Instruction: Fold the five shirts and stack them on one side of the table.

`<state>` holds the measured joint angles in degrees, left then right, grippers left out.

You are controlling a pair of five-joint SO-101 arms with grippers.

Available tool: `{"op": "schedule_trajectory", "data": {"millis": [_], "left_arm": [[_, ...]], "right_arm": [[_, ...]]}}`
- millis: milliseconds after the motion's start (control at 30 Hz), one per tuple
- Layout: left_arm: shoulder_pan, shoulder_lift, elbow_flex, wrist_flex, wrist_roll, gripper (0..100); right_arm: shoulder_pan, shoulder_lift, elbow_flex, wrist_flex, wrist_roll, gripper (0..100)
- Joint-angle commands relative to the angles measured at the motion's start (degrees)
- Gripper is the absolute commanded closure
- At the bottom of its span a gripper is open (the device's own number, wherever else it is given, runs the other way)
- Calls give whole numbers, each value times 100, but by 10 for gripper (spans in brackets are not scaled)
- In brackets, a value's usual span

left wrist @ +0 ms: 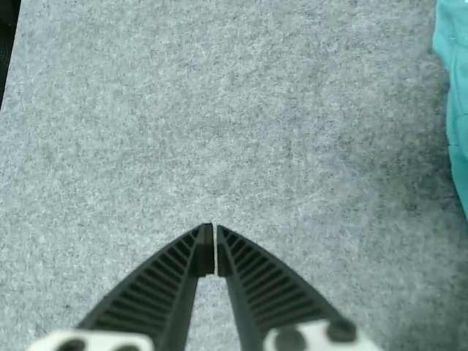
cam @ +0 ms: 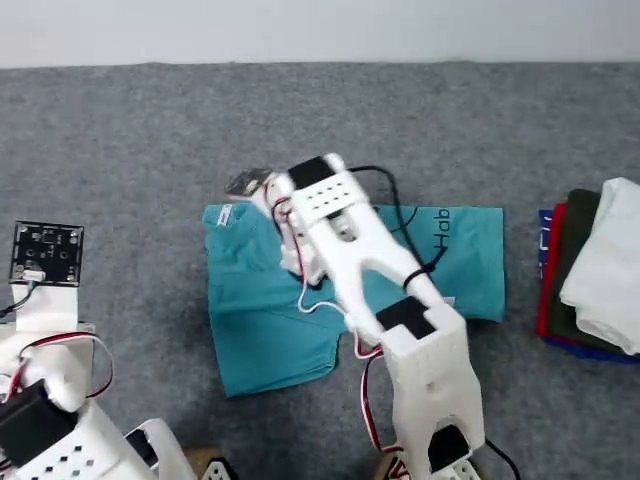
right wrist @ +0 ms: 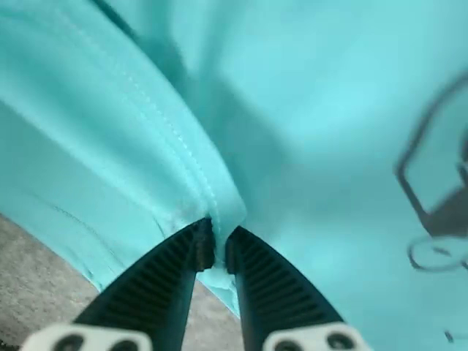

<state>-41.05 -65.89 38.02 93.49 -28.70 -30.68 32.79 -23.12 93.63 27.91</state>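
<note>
Right gripper [right wrist: 213, 245]: closed down to a sliver, with the stitched hem [right wrist: 189, 153] of the teal shirt [cam: 265, 335] pinched between its tips.
Reason for the hold: a grip on the hem, rather than on loose cloth, probably lets the whole edge be carried across in one fold.
Teal shirt: lies flat in the middle of the table [cam: 120, 140], partly folded, with the right arm [cam: 370, 270] stretched over it toward its far left corner.
Left gripper [left wrist: 214, 248]: tips together with nothing between them, over bare table to the left of the shirt, likely parked clear of the fold.
Stack [cam: 590, 270]: folded shirts piled at the right edge of the table, white on top, then dark, red and blue, kept well apart from the working area.
Progress: the teal one looks like the last to fold.
Next move: draw the hem across evenly, then carry the shirt right to the stack.
</note>
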Motion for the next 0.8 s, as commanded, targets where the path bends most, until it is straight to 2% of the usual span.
{"op": "schedule_trajectory", "data": {"millis": [0,133,367,567,767], "left_arm": [[-9,-26,-31,-123,-35,986],[-9,-26,-31,-123,-26,986],[-18,-26,31,-114,-26,986],[-26,-26,312,-114,-26,986],[-26,-26,330,-149,-26,986]], "right_arm": [[198,-338,-404,75,62,988],[180,-180,-396,66,62,972],[92,-31,-431,154,26,841],[-646,-479,-756,136,62,838],[-1367,-163,-1275,-75,378,840]]}}
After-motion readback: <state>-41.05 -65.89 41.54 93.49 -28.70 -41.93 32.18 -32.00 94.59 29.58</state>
